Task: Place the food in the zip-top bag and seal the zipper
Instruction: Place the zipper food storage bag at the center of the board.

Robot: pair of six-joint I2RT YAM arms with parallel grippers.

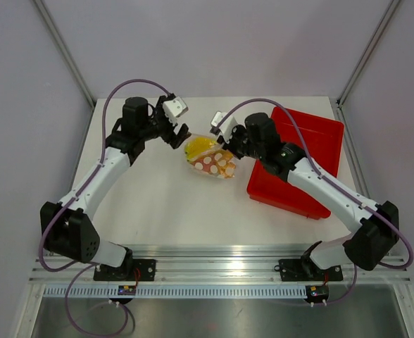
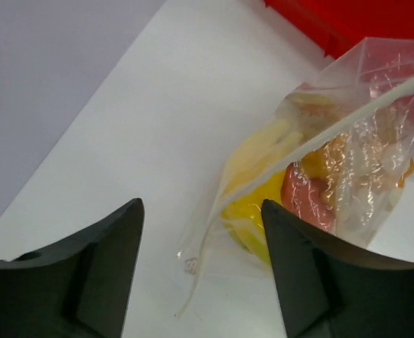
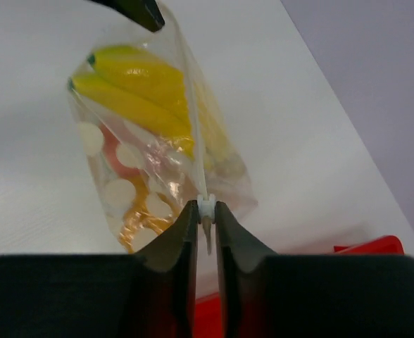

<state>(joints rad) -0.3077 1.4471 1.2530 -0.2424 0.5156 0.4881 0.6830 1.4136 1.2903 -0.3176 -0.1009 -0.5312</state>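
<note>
Overhead, one zip-top bag (image 1: 210, 160), filled, hangs above the white desk at centre between the two arms, with a red tray (image 1: 320, 137) just to its right. The left gripper (image 1: 181, 135) stands at the bag's left end and the right gripper (image 1: 232, 146) at its right end. In the left wrist view, that gripper is open, its dark fingers (image 2: 108, 282) spread wide and gripping nothing. The bag's loose clear corner hangs above the desk in the gap between them, and a yellow toy food (image 2: 253, 208) and a pink-red piece (image 2: 305, 197) show through the plastic. In the right wrist view, the right gripper is closed narrowly on the zipper (image 3: 205, 206) strip at the bag's mouth edge. Inside the bag are two yellow bananas (image 3: 133, 84), orange-yellow knobbly pieces (image 3: 133, 218) and, on the near face, whitish oval spots (image 3: 119, 191). One tip of the left gripper shows at the top edge.
</note>
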